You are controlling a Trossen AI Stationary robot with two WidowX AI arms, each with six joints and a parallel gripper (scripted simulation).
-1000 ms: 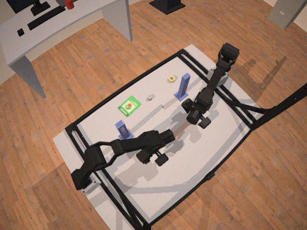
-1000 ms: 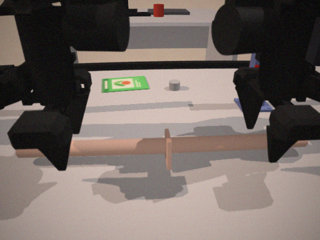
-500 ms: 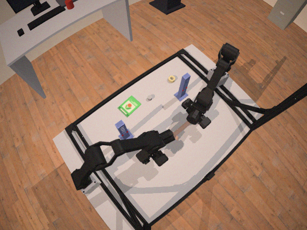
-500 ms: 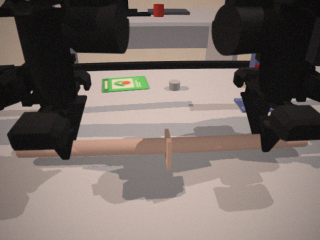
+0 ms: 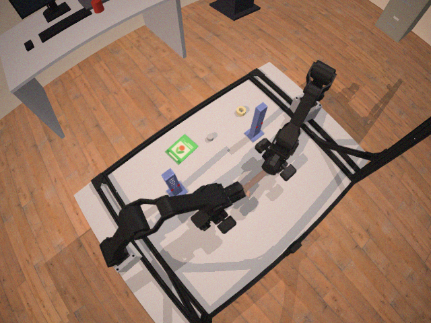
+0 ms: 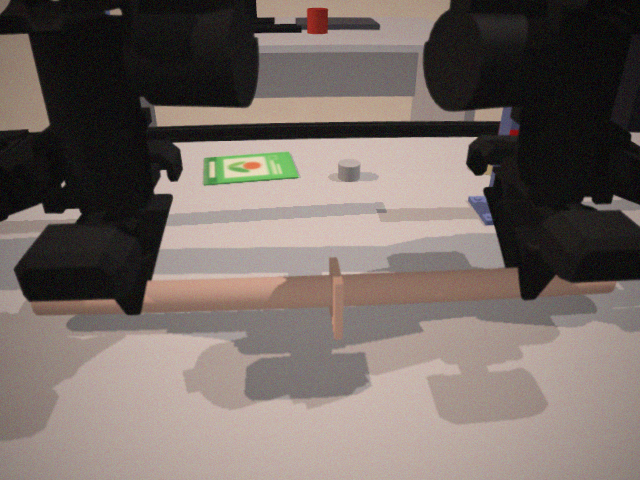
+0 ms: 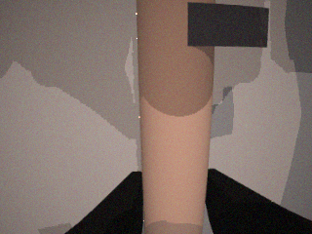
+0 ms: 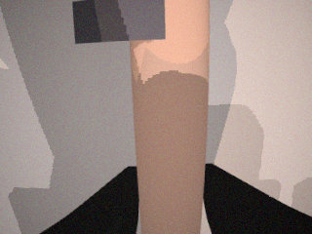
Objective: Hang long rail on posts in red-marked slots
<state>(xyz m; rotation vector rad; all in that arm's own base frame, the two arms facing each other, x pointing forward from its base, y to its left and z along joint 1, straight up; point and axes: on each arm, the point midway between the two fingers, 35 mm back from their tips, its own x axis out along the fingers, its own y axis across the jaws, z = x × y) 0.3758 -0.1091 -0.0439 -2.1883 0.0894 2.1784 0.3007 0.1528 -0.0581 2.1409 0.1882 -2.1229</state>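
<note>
The long rail (image 5: 255,182) (image 6: 232,294) (image 7: 176,156) (image 8: 171,141) lies across between my two hands, off the posts, with my left gripper (image 5: 213,221) (image 6: 136,297) (image 7: 173,179) and right gripper (image 5: 275,163) (image 6: 527,284) (image 8: 170,175) each closed on it, fingers parted only by its thickness; I cannot tell whether it touches the table (image 5: 278,222) (image 6: 320,439). Farther out, two blue posts (image 5: 258,121) (image 6: 508,119) (image 5: 174,182) stand upright with red marks. Toward the desk (image 5: 79,38) (image 6: 336,72) I see a green book (image 5: 181,149) (image 6: 250,167), a grey cylinder (image 5: 210,136) (image 6: 348,170) and a yellow ring (image 5: 237,112).

Left pincer (image 5: 214,221) (image 6: 142,293) (image 7: 175,175), right pincer (image 5: 275,159) (image 6: 519,283) (image 8: 171,171), now gripping rail (image 5: 256,181) (image 6: 289,294) (image 7: 176,151) (image 8: 171,122)
</note>
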